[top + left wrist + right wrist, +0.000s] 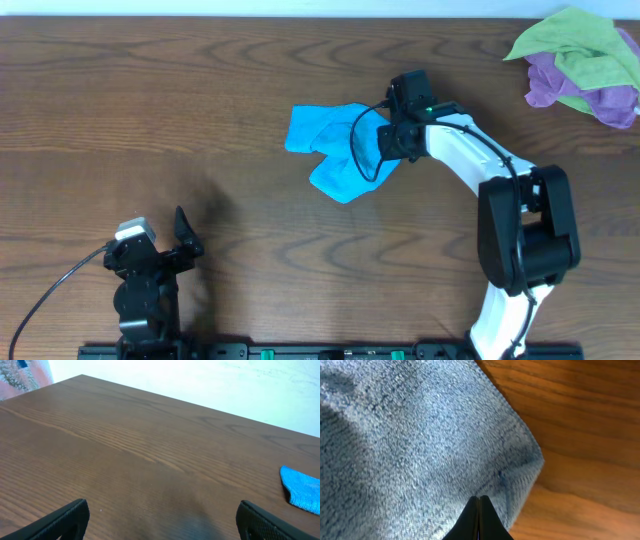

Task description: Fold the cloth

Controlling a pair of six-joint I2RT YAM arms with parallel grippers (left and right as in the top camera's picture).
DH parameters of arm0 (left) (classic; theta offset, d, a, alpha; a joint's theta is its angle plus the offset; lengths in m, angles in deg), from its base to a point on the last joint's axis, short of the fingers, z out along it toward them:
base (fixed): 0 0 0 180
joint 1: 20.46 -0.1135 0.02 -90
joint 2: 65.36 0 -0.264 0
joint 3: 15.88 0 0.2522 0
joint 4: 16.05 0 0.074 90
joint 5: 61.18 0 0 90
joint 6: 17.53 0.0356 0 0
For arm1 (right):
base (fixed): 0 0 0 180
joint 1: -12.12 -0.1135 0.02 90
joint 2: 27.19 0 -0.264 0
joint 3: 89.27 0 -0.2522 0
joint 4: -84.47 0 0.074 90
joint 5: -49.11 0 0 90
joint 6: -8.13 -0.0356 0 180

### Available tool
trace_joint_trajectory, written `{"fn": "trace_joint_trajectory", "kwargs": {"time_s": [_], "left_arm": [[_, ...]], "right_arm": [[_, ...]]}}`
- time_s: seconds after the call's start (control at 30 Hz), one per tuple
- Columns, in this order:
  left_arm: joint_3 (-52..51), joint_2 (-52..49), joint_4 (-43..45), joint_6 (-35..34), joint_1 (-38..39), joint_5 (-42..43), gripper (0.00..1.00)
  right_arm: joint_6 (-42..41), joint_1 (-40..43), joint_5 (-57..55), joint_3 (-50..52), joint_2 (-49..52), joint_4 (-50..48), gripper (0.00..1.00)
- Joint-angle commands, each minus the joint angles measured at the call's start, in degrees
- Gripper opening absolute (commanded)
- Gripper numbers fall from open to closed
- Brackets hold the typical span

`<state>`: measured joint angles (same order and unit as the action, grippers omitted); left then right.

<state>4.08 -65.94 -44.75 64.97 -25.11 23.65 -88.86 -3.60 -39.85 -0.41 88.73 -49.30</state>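
**Item 1: bright sky-blue, soft, textured fabric cloth**. It lies on the table a little right of centre, towards the far side. It is bunched into an irregular shape with two lobes, not spread flat. In the left wrist view only one rounded blue edge shows, at the right border. In the right wrist view the nap fills most of the picture, and one corner points towards bare wood.

**Item 2: right gripper**, on the white and black arm. It sits at the cloth's right edge. Its black fingers are clenched tight, meeting in a single seam just short of the cloth's corner. Whether any fabric is caught between them cannot be told. A thin black cable loops from the gripper across the blue fabric.

**Item 3: left gripper**. It is at the near left of the table, well apart from the cloth. Its jaws are spread wide and nothing is between them except bare tabletop.

**Item 4: dark brown wood-grain table**. It carries everything listed here.

**Item 5: lime-green crumpled cloth**. It is at the far right corner, draped over and touching the next item.

**Item 6: purple crumpled cloth**. It is partly covered by the green one, and both are well apart from the blue cloth.
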Motion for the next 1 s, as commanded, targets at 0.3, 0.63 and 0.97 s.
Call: {"fn": "trace_joint_trajectory", "kwargs": {"time_s": [0.3, 0.63, 0.97], "left_arm": [[-1.42, 0.33, -0.61, -0.02, 0.15, -0.81, 0.95], [-1.42, 0.33, -0.61, 0.0, 0.15, -0.81, 0.95], [-1.42, 0.33, -0.61, 0.0, 0.15, -0.81, 0.95]], "right_arm": [[1.11, -0.09, -2.69, -2.38, 4.17, -1.4, 0.01], [5.18, 0.07, -12.0, -4.39, 4.22, -3.58, 0.02], [5.33, -0.07, -8.61, -4.42, 5.75, -2.58, 0.02]]}}
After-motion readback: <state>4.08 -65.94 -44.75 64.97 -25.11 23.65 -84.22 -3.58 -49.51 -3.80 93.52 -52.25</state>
